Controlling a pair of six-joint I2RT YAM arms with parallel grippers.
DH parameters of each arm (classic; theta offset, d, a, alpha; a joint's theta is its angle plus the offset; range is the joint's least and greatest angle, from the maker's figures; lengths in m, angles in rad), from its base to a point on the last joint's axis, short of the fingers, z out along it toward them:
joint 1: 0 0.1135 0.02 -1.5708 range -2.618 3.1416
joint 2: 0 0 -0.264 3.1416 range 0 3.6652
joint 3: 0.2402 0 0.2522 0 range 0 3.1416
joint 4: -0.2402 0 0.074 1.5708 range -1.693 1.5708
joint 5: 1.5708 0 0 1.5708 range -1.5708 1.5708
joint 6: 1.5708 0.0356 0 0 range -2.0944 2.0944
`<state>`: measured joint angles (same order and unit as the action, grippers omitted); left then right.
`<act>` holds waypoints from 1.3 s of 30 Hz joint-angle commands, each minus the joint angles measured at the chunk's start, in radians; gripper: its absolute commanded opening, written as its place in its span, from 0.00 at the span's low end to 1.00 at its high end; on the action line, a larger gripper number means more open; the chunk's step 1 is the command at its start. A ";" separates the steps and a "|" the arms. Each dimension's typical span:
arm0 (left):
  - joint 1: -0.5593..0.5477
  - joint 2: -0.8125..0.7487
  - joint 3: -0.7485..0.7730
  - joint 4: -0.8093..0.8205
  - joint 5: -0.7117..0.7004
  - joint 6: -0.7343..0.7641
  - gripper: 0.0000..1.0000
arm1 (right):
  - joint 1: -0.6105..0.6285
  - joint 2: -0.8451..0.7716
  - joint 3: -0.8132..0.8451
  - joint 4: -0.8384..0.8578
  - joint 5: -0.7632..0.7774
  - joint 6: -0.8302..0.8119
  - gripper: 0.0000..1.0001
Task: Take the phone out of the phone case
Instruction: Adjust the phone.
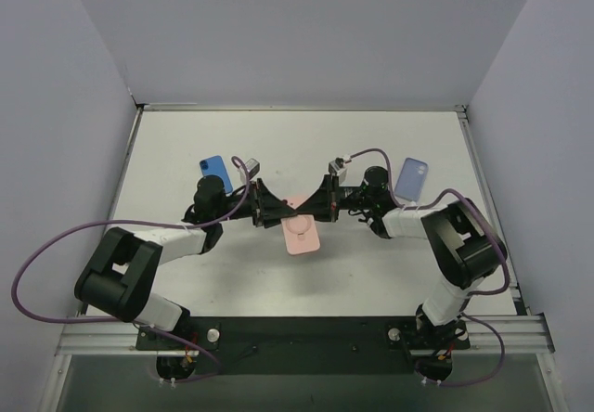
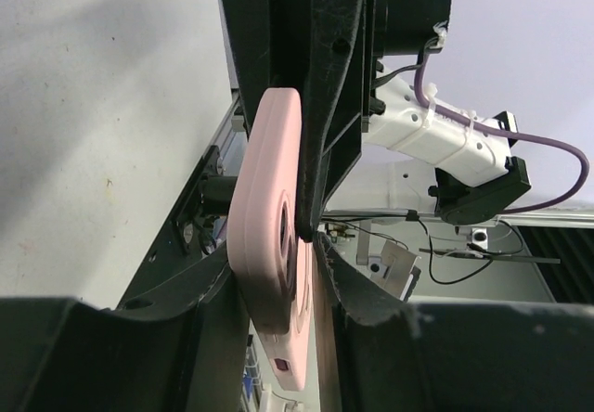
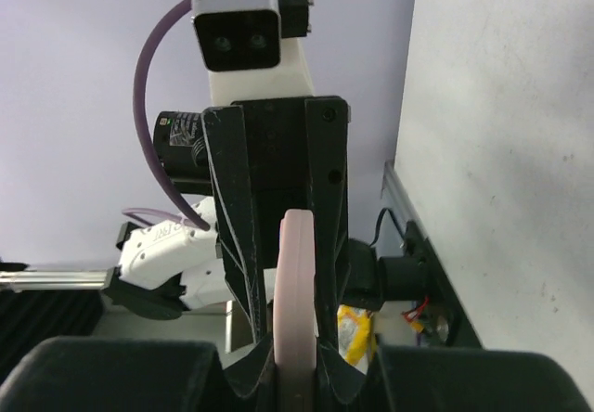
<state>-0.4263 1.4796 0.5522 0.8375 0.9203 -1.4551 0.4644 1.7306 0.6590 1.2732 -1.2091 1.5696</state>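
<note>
1. Top external view is showing the left gripper [image 1: 281,212] and right gripper [image 1: 321,210] both pinching the pink case [image 1: 302,235], holding it between them over mid-table.
2. Phone is apparently sitting inside, though I cannot tell; pulling it out is likely remaining.

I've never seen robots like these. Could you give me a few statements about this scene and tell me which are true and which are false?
1. The left gripper and the right gripper both clamp the pink phone case at once. True.
2. A blue phone lies on the table by the left arm. True.
3. The right gripper holds the lavender phone. False: that phone lies on the table beside the right arm, with nothing gripping it.
4. The two grippers sit far apart at opposite table edges. False: they meet mid-table, one on each side of the pink phone case.
</note>
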 commanded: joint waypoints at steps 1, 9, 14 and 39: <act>0.012 -0.065 0.060 0.075 0.011 0.016 0.00 | -0.007 -0.161 -0.004 -0.246 0.060 -0.343 0.00; 0.027 -0.084 0.100 0.041 0.003 0.021 0.29 | 0.025 -0.281 0.215 -1.146 0.151 -0.950 0.00; 0.034 -0.027 0.074 0.262 -0.023 -0.123 0.27 | 0.045 -0.276 0.226 -1.143 0.132 -0.956 0.00; 0.060 -0.041 0.018 0.491 -0.034 -0.215 0.57 | 0.052 -0.250 0.169 -0.856 0.069 -0.714 0.00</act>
<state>-0.3706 1.5127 0.5404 1.1751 0.8837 -1.6810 0.5056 1.4528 0.8715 0.3428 -1.1320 0.7368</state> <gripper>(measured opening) 0.578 0.132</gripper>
